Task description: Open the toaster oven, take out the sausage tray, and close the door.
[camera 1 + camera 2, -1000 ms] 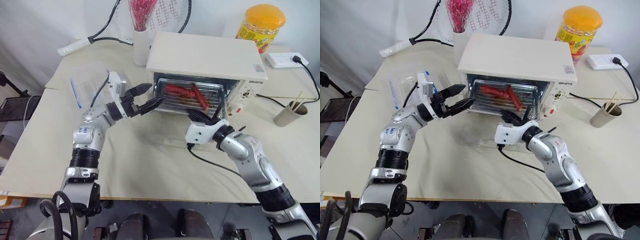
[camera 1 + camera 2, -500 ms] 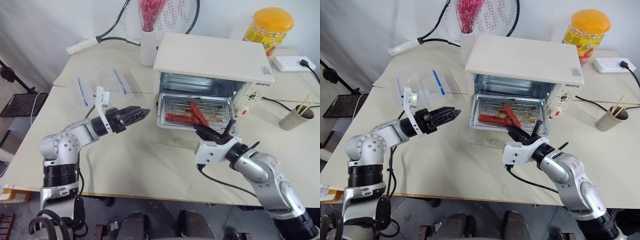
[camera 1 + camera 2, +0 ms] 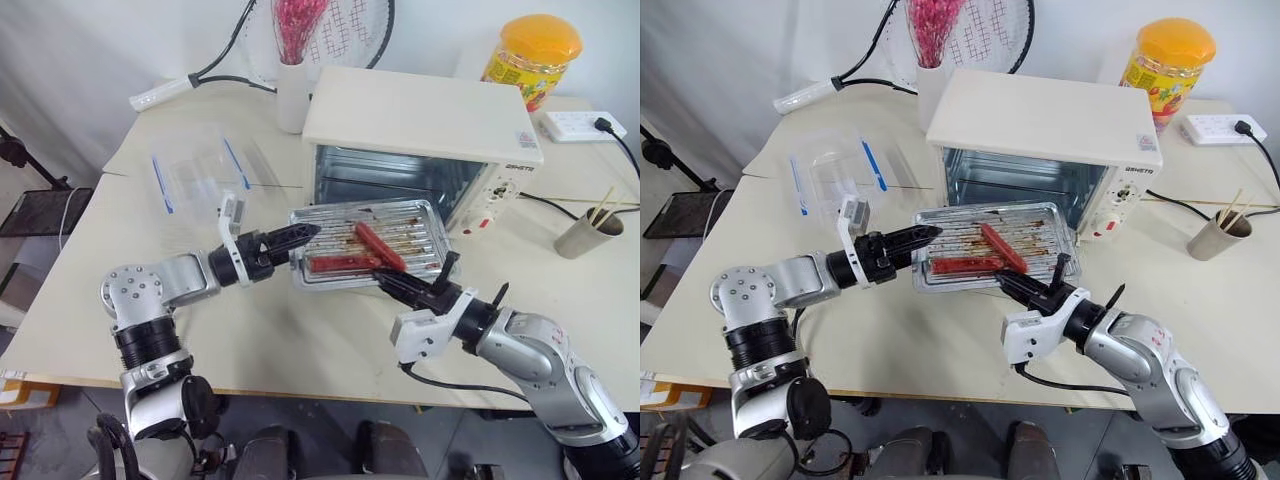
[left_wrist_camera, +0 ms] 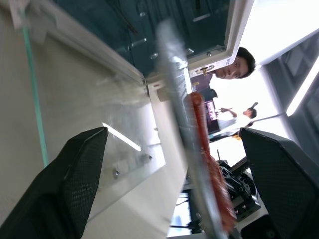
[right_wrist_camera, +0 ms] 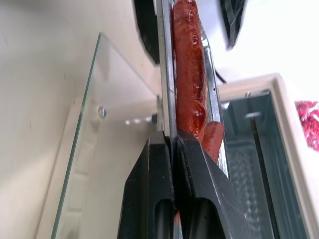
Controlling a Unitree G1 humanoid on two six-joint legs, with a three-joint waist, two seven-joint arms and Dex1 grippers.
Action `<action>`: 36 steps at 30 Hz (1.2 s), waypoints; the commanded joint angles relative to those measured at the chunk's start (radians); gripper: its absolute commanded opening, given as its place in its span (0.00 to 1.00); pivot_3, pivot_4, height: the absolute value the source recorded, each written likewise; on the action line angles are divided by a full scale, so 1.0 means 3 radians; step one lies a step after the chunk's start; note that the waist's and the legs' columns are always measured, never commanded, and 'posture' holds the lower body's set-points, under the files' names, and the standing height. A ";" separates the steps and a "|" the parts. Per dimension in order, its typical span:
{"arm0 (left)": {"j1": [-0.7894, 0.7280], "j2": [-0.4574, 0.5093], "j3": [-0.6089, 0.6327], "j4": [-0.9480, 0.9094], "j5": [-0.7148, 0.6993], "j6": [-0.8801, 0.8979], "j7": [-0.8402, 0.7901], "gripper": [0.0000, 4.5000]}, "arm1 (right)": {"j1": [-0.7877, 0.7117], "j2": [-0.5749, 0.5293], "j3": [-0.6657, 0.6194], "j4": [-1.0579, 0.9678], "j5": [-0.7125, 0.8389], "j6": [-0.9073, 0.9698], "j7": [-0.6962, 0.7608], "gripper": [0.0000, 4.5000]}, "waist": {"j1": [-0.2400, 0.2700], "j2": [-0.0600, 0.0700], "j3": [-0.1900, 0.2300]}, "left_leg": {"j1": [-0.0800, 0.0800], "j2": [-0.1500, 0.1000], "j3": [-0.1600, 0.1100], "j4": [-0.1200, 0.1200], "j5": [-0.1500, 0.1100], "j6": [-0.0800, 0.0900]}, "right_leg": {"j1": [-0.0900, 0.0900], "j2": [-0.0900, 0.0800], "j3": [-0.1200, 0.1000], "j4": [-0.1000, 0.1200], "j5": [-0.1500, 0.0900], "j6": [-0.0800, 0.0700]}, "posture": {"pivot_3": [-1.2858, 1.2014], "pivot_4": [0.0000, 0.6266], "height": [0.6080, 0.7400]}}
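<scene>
Just in front of the oven (image 3: 420, 135), tray (image 3: 365, 250) hangs clear of the cavity, above the lowered door (image 5: 79, 164). Right gripper (image 5: 174, 149) is clamped tight on the tray's near rim, carrying it level so the sausages (image 3: 350, 262) stay put. Left gripper (image 3: 298, 238), fingers spread wide, brackets the tray's left edge, gripping nothing, probably to steady it.

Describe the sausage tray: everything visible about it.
The sausage tray is shiny silver metal, rectangular, with a ridged, grease-stained bottom and raised rim. Two red sausages lie crossed in it. It is out in front of the open toaster oven. The right tool pinches its near rim; the left tool straddles its left edge.
</scene>
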 commanded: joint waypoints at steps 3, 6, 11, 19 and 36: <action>-0.0062 -0.0011 0.0141 0.0132 -0.0470 0.0032 0.0375 0.59 | -0.0080 0.0003 -0.0019 -0.0029 0.0105 -0.0107 0.0018 0.00 | 0.0002 0.0000 0.0000 | 0.0001 0.0000 0.0000 0.0000 0.0000 0.0000 | 0.0000 0.0000 0.0002 0.0000 0.0000 0.0000 | 0.52 0.24 1.00; -0.0043 0.0008 0.0139 0.0222 -0.0694 0.0032 0.0566 0.39 | -0.0078 -0.0002 -0.0015 0.0011 0.0172 -0.0102 0.0062 0.00 | 0.0007 0.0000 0.0000 | 0.0001 -0.0001 0.0000 0.0000 0.0000 0.0000 | 0.0000 0.0000 0.0003 0.0001 0.0000 0.0000 | 0.52 0.24 1.00; -0.0012 0.0051 0.0210 0.0382 -0.1051 -0.0011 0.0912 0.06 | -0.0070 0.0011 -0.0105 0.0045 0.0329 -0.0075 0.0099 0.00 | 0.0006 0.0000 0.0000 | 0.0001 -0.0002 0.0000 0.0000 0.0000 0.0000 | 0.0001 -0.0001 0.0005 0.0000 0.0000 0.0000 | 0.52 0.24 1.00; 0.0318 0.0191 -0.0082 0.0452 -0.2276 -0.0691 0.1783 0.00 | 0.0028 -0.0100 -0.0184 0.0044 0.0828 -0.0272 0.0305 0.47 | 0.0002 0.0000 0.0000 | 0.0004 -0.0001 0.0000 -0.0001 0.0000 -0.0001 | 0.0001 -0.0001 0.0009 0.0002 0.0000 0.0000 | 0.52 0.24 1.00; 0.1486 0.0910 0.0114 -0.0254 -0.2798 -0.1164 0.1224 0.00 | 0.0824 -0.0539 -0.1190 0.1429 0.2026 -0.1118 0.0912 0.01 | 0.0001 -0.0002 -0.0001 | 0.0015 -0.0002 0.0008 -0.0002 0.0000 0.0000 | 0.0009 0.0000 0.0025 0.0000 -0.0001 -0.0003 | 0.52 0.24 1.00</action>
